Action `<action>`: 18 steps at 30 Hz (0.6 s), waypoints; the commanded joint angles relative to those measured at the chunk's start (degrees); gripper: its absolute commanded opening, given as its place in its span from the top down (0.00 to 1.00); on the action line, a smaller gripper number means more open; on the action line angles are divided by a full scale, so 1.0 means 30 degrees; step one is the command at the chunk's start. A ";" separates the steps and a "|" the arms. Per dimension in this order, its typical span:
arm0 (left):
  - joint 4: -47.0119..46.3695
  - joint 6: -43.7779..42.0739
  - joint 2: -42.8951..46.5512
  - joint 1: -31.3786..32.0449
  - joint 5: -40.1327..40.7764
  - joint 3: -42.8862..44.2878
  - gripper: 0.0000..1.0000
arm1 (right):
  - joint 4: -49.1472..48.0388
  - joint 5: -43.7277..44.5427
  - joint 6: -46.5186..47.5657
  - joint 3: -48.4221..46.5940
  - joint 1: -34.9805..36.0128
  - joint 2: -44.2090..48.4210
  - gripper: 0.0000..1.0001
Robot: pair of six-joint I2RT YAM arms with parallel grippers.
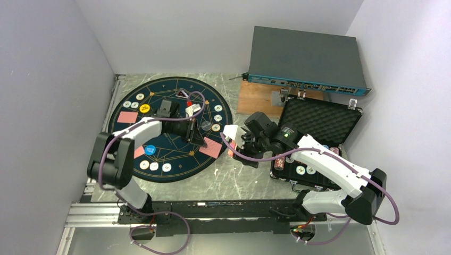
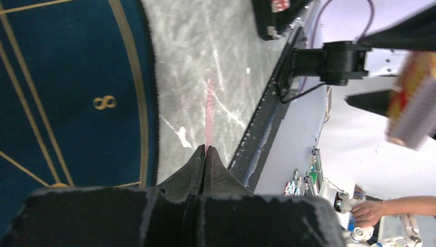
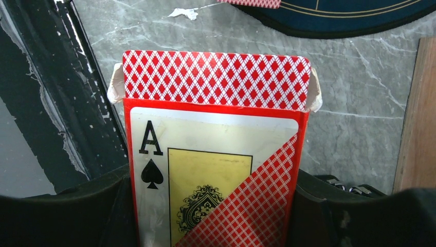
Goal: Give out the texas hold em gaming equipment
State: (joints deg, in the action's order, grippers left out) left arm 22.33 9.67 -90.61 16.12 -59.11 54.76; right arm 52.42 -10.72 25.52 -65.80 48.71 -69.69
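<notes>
Pinching a red-backed playing card (image 2: pixel 208 110), the left gripper (image 2: pixel 206 149) has its jaws pressed tight. The card shows edge-on, a thin red line against the marble table (image 2: pixel 226 62), just off the navy mat (image 2: pixel 77 77). Over to the right gripper (image 3: pixel 216 221): it's clamped on the sides of a card box (image 3: pixel 216 103), ace of spades on the front, red-lattice flap standing open. Whitish chips (image 1: pixel 218 108), a yellow disc (image 1: pixel 145 108) and a blue disc (image 1: pixel 150 150) lie on the mat.

Chips (image 1: pixel 140 96) and cards (image 1: pixel 127 117) are lying on the mat (image 1: pixel 181 159); the case (image 1: pixel 319 119) is sitting right of it.
</notes>
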 commanded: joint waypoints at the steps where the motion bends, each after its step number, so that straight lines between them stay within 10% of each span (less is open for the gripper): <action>1: 0.0357 -0.0872 -0.2387 0.0074 0.1266 0.1716 1.00 | -0.0830 0.0033 0.0226 -0.0054 0.0082 0.0588 1.00; 18: -0.0464 -0.0381 -0.7154 -0.0100 0.6920 0.4233 0.88 | -0.0621 -0.0116 0.0083 -0.0440 0.0082 0.0450 1.00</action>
State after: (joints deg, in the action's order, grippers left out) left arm 21.78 9.69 -111.15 15.99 -44.97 65.23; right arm 52.45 -10.74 25.52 -65.80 48.71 -69.67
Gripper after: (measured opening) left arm 0.043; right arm 0.665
